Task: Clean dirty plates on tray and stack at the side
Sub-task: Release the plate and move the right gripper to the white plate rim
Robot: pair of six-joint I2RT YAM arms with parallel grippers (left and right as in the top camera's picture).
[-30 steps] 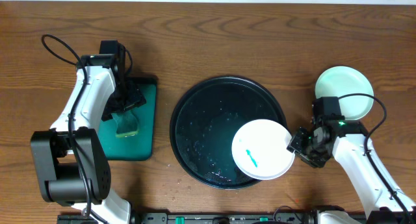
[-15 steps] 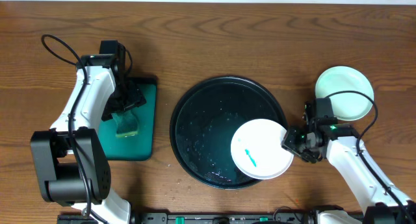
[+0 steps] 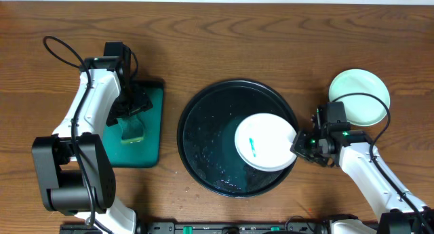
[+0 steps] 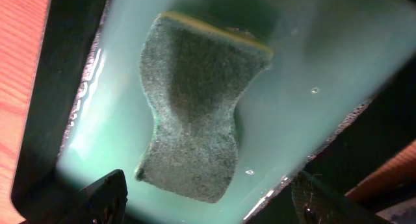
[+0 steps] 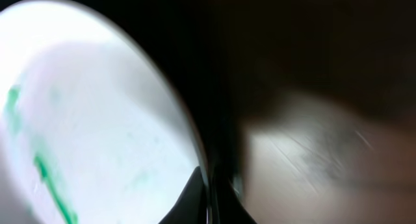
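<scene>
You are partway done. One dirty plate (image 3: 266, 142) with a blue-green smear sits over the right side of the big black tray (image 3: 203, 125), and it is not clean yet. Your right gripper (image 3: 298, 143) is pinched shut on the plate's right edge. The right wrist view is blurry, but it shows the rim caught in the jaws. I cannot tell if the plate is lifted or resting on the tray. Off the tray, on the table (image 3: 271, 37) at the far right, lies a pale green plate (image 3: 359, 96) that looks clean. I cannot tell if more plates are under it. Your left gripper (image 3: 132, 108) hangs over the small green tray (image 3: 154, 125) with its jaws spread wide, holding nothing. The sponge (image 4: 195, 113) lies in the water just below. I think you have three things left to do: grab the sponge, wipe off the smear, and put this plate on the pile.
</scene>
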